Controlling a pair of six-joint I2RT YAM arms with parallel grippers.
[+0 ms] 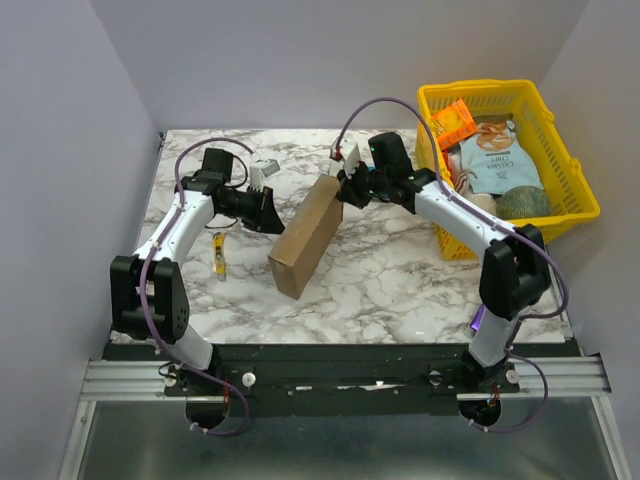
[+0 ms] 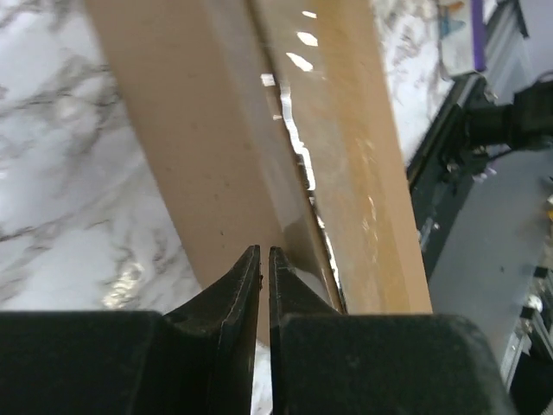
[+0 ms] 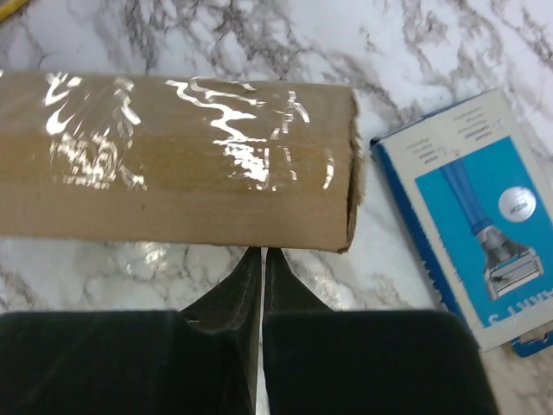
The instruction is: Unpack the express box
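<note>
The brown cardboard box (image 1: 305,237) stands on its long edge in the middle of the marble tabletop (image 1: 400,285), running from near left to far right. The left gripper (image 1: 270,212) is at its left face, the right gripper (image 1: 345,190) at its far end. The fingers of each (image 2: 244,281) (image 3: 246,277) are pressed almost together, and nothing shows between them. A small blue box (image 3: 471,216) lies just beyond the far end. A yellow basket (image 1: 575,180) sits at the far right.
</note>
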